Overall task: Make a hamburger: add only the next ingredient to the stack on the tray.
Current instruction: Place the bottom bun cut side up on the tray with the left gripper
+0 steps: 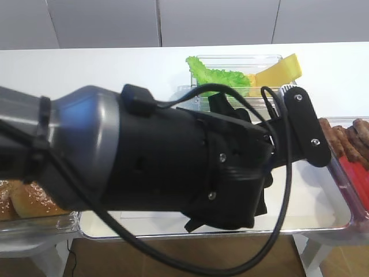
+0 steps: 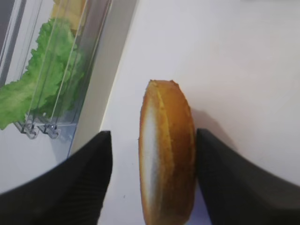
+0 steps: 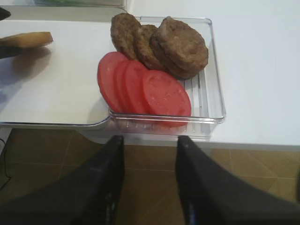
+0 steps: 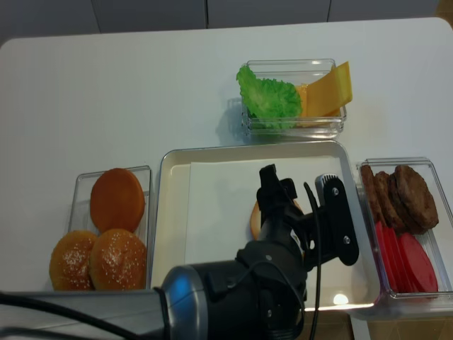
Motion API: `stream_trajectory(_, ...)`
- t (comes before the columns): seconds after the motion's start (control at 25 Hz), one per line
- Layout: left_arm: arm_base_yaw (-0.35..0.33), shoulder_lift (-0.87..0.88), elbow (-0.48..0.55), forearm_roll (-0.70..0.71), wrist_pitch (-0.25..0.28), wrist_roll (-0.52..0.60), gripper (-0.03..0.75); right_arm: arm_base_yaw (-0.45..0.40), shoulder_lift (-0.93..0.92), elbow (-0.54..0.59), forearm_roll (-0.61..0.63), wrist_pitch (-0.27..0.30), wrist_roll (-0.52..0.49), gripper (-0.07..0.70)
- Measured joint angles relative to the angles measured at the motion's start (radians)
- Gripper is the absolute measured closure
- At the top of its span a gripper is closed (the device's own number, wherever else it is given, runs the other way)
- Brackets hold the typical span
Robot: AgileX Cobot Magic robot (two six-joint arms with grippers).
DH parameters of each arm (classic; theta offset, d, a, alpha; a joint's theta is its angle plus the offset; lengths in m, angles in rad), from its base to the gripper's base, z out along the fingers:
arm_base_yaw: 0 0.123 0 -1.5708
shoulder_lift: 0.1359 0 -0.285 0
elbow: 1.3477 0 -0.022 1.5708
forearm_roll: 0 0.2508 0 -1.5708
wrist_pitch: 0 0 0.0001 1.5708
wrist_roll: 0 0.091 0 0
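Bun half (image 2: 166, 154) sits on tray (image 4: 173, 234) paper btwn left gripper (image 2: 152, 180) fingers, jaws spread w/ gap on left side only, not gripping; looks light, soft, squashable, so best pinched gently at crust edges; right gripper (image 3: 149, 180) open, empty.

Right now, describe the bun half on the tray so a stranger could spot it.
Find the big silver tray lined with white paper. Between the left gripper's open jaws sits a flat bun half, golden-brown, seedless, with a pale cut face, unlike the domed sesame buns in the left bin.
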Motion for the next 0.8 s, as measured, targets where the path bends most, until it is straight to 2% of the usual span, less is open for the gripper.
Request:
stream_trajectory(0.16, 0.0, -0.011, 0.0, -0.037, 0.006, 0.002, 0.2, 0.0, 0.0, 0.0, 0.0, 0.0, 0.0, 0.353)
stream_trajectory(0.28, 0.0, -0.036, 0.0, -0.07, 0.036, 0.009, 0.2, 0.0, 0.0, 0.0, 0.0, 0.0, 0.0, 0.353)
stream_trajectory(0.48, 0.031, -0.126, -0.002, -0.229, 0.075, 0.111, 0.2, 0.0, 0.0, 0.0, 0.0, 0.0, 0.0, 0.353)
stream_trajectory(0.64, 0.134, -0.217, -0.002, -0.473, 0.114, 0.284, 0.2, 0.0, 0.0, 0.0, 0.0, 0.0, 0.0, 0.353)
stream_trajectory(0.8, 0.265, -0.296, -0.002, -0.657, 0.204, 0.435, 0.219, 0.0, 0.0, 0.0, 0.0, 0.0, 0.0, 0.353)
